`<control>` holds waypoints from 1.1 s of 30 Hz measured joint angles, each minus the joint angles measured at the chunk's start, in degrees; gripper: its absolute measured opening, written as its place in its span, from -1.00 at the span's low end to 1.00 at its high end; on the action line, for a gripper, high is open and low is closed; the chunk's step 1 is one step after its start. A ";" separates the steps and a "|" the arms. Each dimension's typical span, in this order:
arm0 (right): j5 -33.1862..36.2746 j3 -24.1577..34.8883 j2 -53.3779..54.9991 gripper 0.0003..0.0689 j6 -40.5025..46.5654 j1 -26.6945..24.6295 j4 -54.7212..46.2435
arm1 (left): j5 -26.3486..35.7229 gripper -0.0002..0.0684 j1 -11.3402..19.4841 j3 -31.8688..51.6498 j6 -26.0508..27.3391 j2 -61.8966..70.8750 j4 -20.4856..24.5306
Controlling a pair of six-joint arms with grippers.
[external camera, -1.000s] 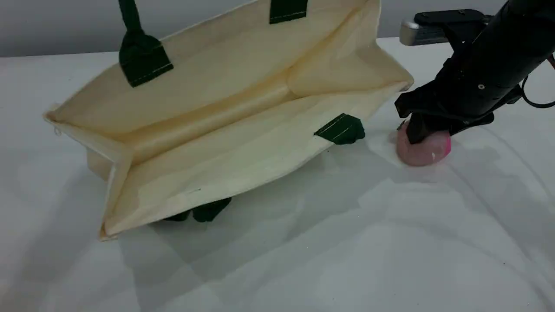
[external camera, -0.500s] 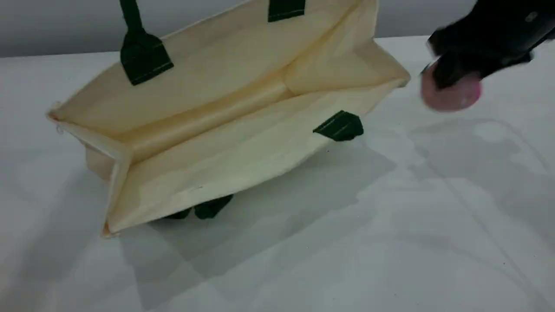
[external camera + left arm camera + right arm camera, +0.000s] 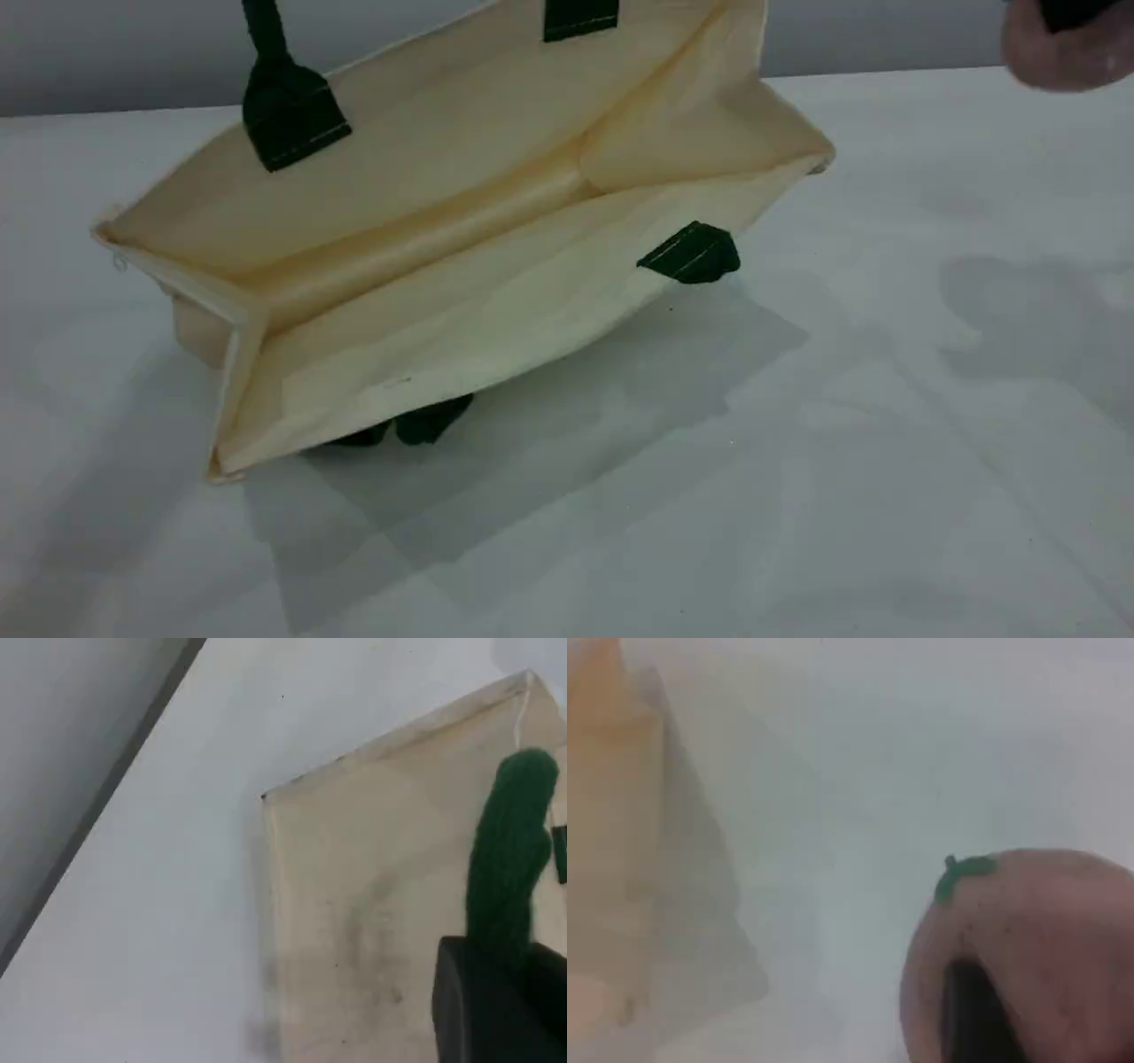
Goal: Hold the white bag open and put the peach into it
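The bag (image 3: 461, 283) lies on the table (image 3: 797, 496), mouth gaping toward the camera, its upper side hung by a green handle (image 3: 509, 850) pinched tight in the left gripper (image 3: 496, 1001). Farther right, above the table and apart from the bag, the right gripper (image 3: 970, 1019) clamps the peach (image 3: 1059, 58).

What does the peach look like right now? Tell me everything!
The peach is small, round and dull pink, with faint dark specks and a tiny green bit at its stem. It looks blurry. It hangs in the air at the far right, above the table, outside the white bag, pinched by the black right gripper.
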 joint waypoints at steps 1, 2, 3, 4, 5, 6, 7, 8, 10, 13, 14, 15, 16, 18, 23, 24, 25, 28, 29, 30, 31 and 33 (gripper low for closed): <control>-0.72 1.15 -1.71 -0.11 -0.08 0.00 0.39 | 0.00 -0.72 0.00 0.00 0.00 0.00 0.00; -1.43 2.36 -3.49 -0.11 -0.30 0.14 0.99 | 0.00 -0.72 0.00 0.00 0.00 0.00 -0.06; -2.04 3.60 -5.32 -0.11 -0.60 0.56 1.55 | 0.00 -0.72 0.00 0.00 0.00 0.00 -0.21; -2.48 4.62 -6.87 -0.11 -0.92 1.08 2.06 | 0.00 -0.72 0.00 0.00 0.00 0.00 -0.21; -3.24 5.82 -8.73 -0.11 -1.05 2.00 2.40 | 0.00 -0.72 0.00 0.00 0.00 0.00 -0.21; -4.19 6.91 -10.56 -0.11 -1.04 3.12 2.40 | 0.00 -0.72 0.00 0.00 0.00 0.00 -0.21; -4.96 7.70 -12.04 -0.11 -1.04 4.22 2.35 | 0.00 -0.72 0.00 0.00 0.00 0.00 -0.21; -5.47 8.50 -13.71 -0.11 -1.06 5.71 2.35 | 0.00 -0.72 0.00 0.00 0.00 0.00 -0.21; -6.97 9.86 -16.52 -0.11 -1.42 9.24 2.35 | 0.00 -0.72 0.00 0.00 0.00 0.00 -0.21; -9.83 11.33 -18.01 -0.11 -1.48 14.85 2.35 | 0.00 -0.72 0.00 0.00 0.00 0.00 -0.21; -10.24 11.34 -17.94 -0.11 -1.48 16.89 2.35 | 0.00 -0.72 0.00 0.00 0.00 0.00 -0.21; -10.79 11.34 -17.76 -0.11 -1.48 18.59 2.35 | 0.00 -0.72 0.00 0.00 0.00 0.00 -0.21; -11.81 11.34 -17.61 -0.11 -1.48 20.56 2.35 | 0.00 -0.72 0.00 0.00 0.00 0.00 -0.21; -13.62 11.34 -17.02 -0.11 -1.48 23.98 2.35 | 0.00 -0.72 0.00 0.00 0.00 0.00 -0.21; -15.43 11.34 -13.20 -0.11 -1.53 31.18 2.35 | 0.00 -0.72 0.00 0.00 0.00 0.00 -0.21; -16.20 11.34 -12.12 -0.11 -1.53 32.32 2.62 | 0.00 -0.72 0.00 0.00 0.00 0.00 -0.21; -17.17 11.34 -11.16 -0.11 -1.53 33.27 3.21 | 0.00 -0.72 0.00 0.00 0.00 0.00 -0.21; -20.33 11.34 -7.33 -0.11 -1.53 36.52 4.15 | 0.00 -0.72 0.00 0.00 0.00 0.00 -0.21; -21.39 11.34 -6.16 -0.11 -1.53 37.38 4.15 | 0.00 -0.72 0.00 0.00 0.00 0.00 -0.16; -22.85 11.28 -4.74 -0.11 -1.53 38.36 4.15 | 0.00 -0.72 0.00 0.00 0.00 0.00 -0.16; -24.31 11.28 -3.28 -0.11 -1.48 39.25 4.48 | 0.00 -0.72 0.00 0.00 0.00 0.00 -0.16; -27.08 11.28 -0.54 -0.11 -1.48 40.64 5.40 | 0.00 -0.72 0.00 0.00 0.00 0.00 -0.16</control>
